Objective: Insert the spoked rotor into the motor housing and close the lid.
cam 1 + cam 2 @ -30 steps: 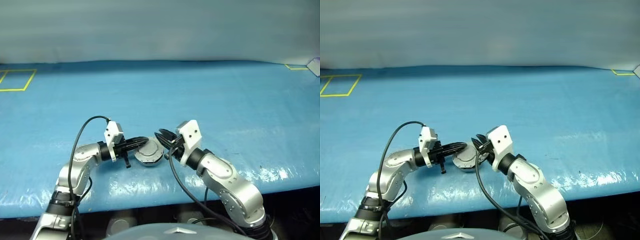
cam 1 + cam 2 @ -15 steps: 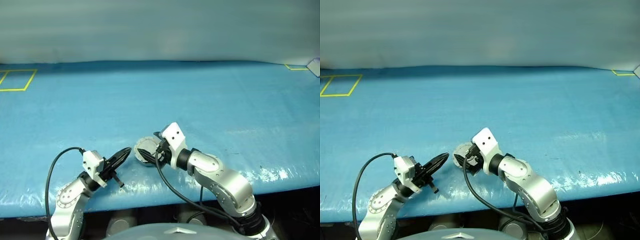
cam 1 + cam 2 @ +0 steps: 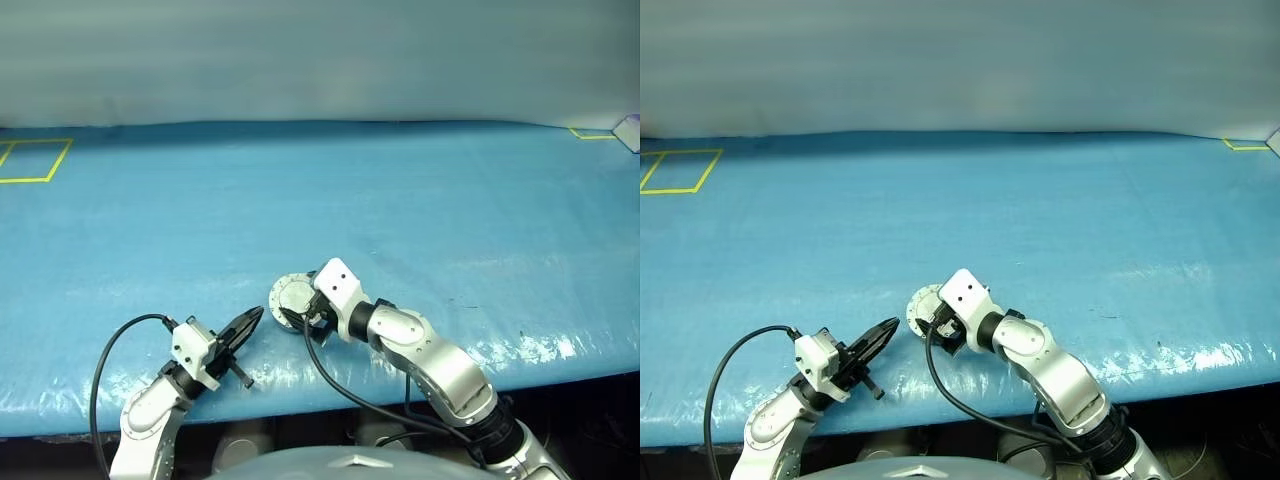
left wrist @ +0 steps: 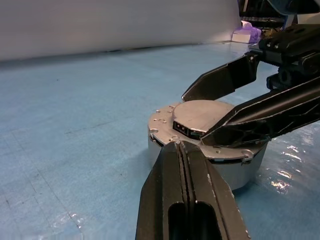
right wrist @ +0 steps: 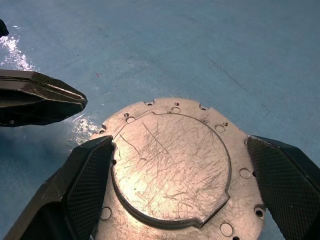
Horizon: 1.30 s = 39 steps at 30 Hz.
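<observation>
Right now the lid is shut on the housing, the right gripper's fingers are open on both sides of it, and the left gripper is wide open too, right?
Not quite. The lid is shut on the housing, and the right gripper has its fingers open on either side. But the left gripper is shut, not wide open: the left wrist view shows its two fingers pressed together.

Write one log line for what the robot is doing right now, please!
lid: closed on motor housing | right gripper: open, straddling lid | left gripper: shut, beside housing, apart | surface: blue table
</observation>
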Motion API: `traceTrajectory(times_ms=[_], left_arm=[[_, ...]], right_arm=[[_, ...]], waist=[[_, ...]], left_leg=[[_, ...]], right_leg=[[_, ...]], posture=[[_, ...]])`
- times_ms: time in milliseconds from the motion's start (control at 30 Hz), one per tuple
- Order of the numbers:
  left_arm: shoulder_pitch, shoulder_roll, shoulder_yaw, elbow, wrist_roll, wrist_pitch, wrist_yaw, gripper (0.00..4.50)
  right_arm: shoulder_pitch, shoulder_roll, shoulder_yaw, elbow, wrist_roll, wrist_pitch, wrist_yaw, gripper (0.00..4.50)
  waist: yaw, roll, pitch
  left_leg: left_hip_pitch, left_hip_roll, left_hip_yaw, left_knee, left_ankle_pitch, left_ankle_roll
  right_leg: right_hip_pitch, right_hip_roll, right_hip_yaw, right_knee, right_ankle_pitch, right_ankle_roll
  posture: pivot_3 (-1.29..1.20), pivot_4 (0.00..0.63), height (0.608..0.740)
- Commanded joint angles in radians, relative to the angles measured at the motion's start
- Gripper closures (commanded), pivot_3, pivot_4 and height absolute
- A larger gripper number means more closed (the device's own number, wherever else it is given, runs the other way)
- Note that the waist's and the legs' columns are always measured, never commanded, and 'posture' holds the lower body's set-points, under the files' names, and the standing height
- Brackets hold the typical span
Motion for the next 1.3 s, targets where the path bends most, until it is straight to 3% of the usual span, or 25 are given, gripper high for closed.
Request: traceTrajectory(times_ms=[33,167,567,1300], left_arm=[[-0.005,-0.005,-0.007,0.034,0.002,-0.06,0.002,4.5],[-0.016,-0.003,-0.002,0.105,0.004,-0.111,-0.005,4.5],[-0.051,0.002,-0.012,0.229,-0.008,-0.188,-0.033,4.5],[-0.082,0.009,-0.012,0.277,0.003,-0.219,-0.04,4.5]], right_arm=[[-0.007,0.012,-0.007,-0.012,-0.015,-0.044,0.01,0.39],[-0.008,0.019,-0.011,-0.011,-0.019,-0.04,0.02,1.43],[-0.044,0.015,-0.028,-0.028,-0.019,-0.002,0.055,1.43],[0.006,0.03,-0.002,0.045,-0.077,-0.025,0.035,1.43]], waist=[[0.0,0.0,0.0],[0.0,0.0,0.0],[0.0,0.0,0.0],[0.002,0.004,0.0]], left_leg=[[0.0,0.0,0.0,0.0,0.0,0.0],[0.0,0.0,0.0,0.0,0.0,0.0],[0.0,0.001,-0.001,0.0,0.0,0.0],[0.001,0.003,-0.001,0.0,-0.001,-0.001]], right_leg=[[0.0,0.0,0.0,0.0,0.0,0.0],[0.0,0.0,0.0,0.0,0.0,0.0],[-0.003,0.0,0.0,0.0,0.0,0.0],[-0.003,-0.001,-0.002,0.0,0.0,0.0]], posture=[[0.0,0.15,0.74],[0.0,0.15,0.74],[0.0,0.15,0.74],[0.0,0.15,0.74]])
